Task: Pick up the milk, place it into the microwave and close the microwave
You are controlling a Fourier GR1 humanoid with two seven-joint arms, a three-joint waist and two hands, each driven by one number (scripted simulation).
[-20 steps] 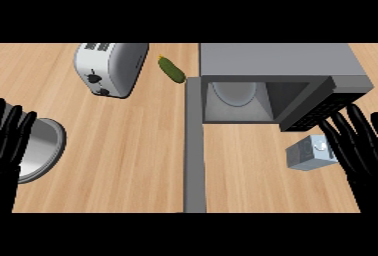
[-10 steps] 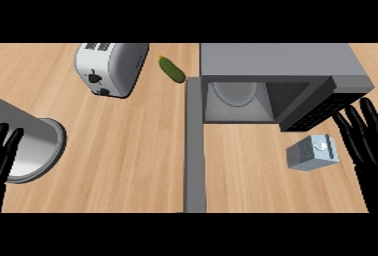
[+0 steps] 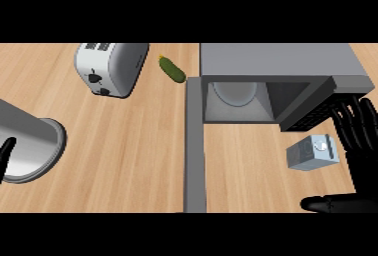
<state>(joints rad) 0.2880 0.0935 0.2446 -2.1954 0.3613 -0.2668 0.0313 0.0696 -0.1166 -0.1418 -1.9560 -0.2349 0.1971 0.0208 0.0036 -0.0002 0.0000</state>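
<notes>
At the far left edge of the frame only a sliver of the left hand (image 3: pixel 6 157) shows, a dark finger or two over a grey metal cylinder; whether its fingers are spread or curled cannot be told. In the upper left a toaster (image 3: pixel 111 67) lies on the wooden table (image 3: pixel 125 150), and just right of it a small green cucumber (image 3: pixel 172 68). A grey strip runs down the middle of the table.

Right of that strip, at the upper right, stands the microwave (image 3: pixel 280 62), its cavity showing a pale plate inside and its door, that grey strip, swung open toward the viewer.

The milk (image 3: pixel 313 153) sits on the table in the right half of the frame, just below the microwave's control panel: a small grey-blue carton with a round cap on top. It looks light and stiff-walled, with flat, likely smooth sides that could slip or dent if squeezed at the top fold. The flat opposite faces, around mid-height, look like the best place to hold it, keeping clear of the cap.

The right hand (image 3: pixel 360 150) is just right of the carton, fingers (image 3: pixel 347 125) straight and spread, thumb (image 3: pixel 332 204) stretched out below; it holds nothing and seems not to touch the milk.
</notes>
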